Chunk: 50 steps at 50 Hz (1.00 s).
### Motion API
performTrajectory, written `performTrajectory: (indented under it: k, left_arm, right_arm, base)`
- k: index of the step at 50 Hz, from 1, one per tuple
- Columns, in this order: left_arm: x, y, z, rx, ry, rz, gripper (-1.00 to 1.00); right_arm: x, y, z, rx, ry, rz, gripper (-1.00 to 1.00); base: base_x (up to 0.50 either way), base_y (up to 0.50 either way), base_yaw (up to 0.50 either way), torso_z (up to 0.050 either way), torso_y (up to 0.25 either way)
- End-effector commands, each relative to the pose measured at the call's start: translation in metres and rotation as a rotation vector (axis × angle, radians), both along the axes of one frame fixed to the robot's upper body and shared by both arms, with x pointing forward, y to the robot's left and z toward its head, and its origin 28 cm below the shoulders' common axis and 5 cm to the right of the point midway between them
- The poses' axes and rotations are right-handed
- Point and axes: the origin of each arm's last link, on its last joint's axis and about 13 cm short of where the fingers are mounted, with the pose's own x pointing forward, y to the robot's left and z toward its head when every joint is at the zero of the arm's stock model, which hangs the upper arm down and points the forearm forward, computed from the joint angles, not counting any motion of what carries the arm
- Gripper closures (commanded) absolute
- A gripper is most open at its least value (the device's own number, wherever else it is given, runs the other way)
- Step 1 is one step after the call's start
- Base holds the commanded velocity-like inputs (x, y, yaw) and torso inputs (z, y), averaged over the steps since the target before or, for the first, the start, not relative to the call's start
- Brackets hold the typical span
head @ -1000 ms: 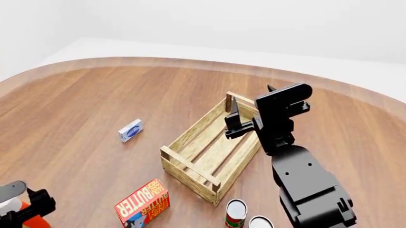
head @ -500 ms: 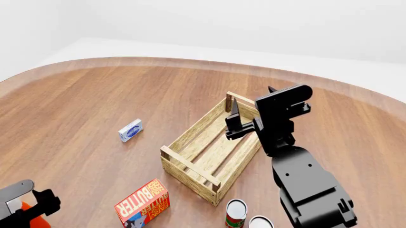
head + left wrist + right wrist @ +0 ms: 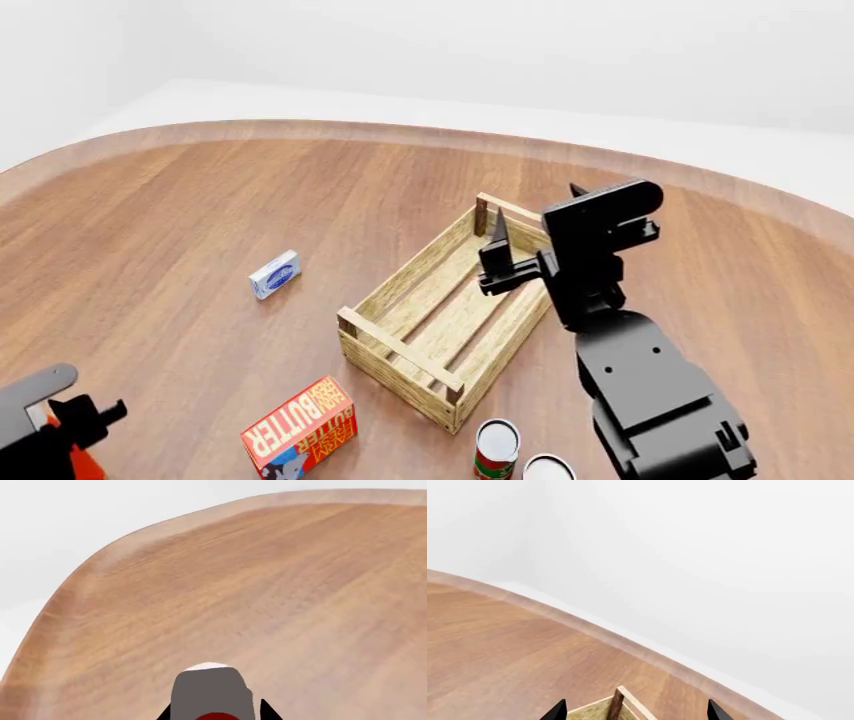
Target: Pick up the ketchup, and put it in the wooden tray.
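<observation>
The ketchup [image 3: 36, 391] is at the near left of the table, white cap up, its orange-red body [image 3: 84, 463] showing just below my left gripper [image 3: 70, 425]. My left gripper is shut on it. In the left wrist view the cap [image 3: 208, 689] stands between the two black fingertips of the left gripper [image 3: 213, 713]. The wooden tray [image 3: 398, 291] sits mid-table, empty. My right gripper [image 3: 535, 210] is open and empty above the tray's far corner. The right wrist view shows the right gripper [image 3: 635, 712] over the tray's raised end wall.
A red-and-yellow butter box [image 3: 300, 429] lies between the ketchup and the tray. A small blue-and-white box [image 3: 274, 274] lies left of the tray. Two cans [image 3: 497, 446] [image 3: 547, 468] stand at the tray's near corner. The round table's edge [image 3: 400, 131] curves behind.
My left gripper and the ketchup have shifted slightly right and up. My right arm has drifted a little to the right.
</observation>
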Motion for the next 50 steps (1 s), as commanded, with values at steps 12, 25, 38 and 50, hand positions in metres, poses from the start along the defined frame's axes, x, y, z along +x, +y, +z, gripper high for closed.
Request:
performTrajectory:
  k: [12,25,38,50]
  left_arm:
    - [0.009,-0.003,0.007,-0.014,-0.068,-0.043,1.00]
    - [0.044,-0.016,0.078,0.127,-0.214,-0.285,1.00]
    - [0.100,-0.045,0.121,0.164,-0.247,-0.526,1.00]
    - [0.146,-0.079,0.146,0.144,-0.264,-0.690,1.00]
  right_arm:
    - [-0.001,-0.002,0.004,0.008,-0.010,-0.013,-1.00]
    - [0.002,-0.009,0.017,0.021,-0.036,-0.054,-1.00]
    - [0.000,-0.023,0.031,0.025,-0.055,-0.141,-1.00]
    - [-0.009,-0.036,0.039,0.022,-0.069,-0.205,-1.00]
  base:
    - [0.00,0.00,0.00,0.000,0.000]
    - [0.00,0.00,0.00,0.000,0.000]
    - [0.00,0.00,0.00,0.000,0.000]
    - [0.00,0.00,0.00,0.000,0.000]
